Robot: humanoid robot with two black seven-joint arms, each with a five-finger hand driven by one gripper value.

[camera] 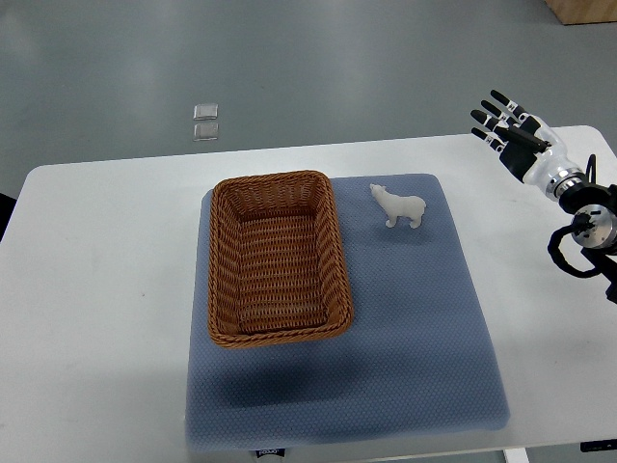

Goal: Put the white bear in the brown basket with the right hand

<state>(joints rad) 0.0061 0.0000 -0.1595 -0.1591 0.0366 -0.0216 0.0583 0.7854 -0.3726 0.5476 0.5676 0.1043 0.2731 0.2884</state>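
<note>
White robot hand (508, 123), black fingertips, silver wrist, black cables

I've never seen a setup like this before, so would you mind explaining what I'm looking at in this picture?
This is a single camera view looking steeply down from the robot's own side onto a white table. The robot is a humanoid with two arms; only its right hand shows, entering from the right edge, its dark fingers spread and holding nothing. The left arm is out of view. On the table lies a blue-grey mat. On the mat sit an empty brown wicker basket and, just to its right and not touching it, a small white bear figure standing upright. The hand is well clear of the bear, so nothing has been picked up yet.
</note>
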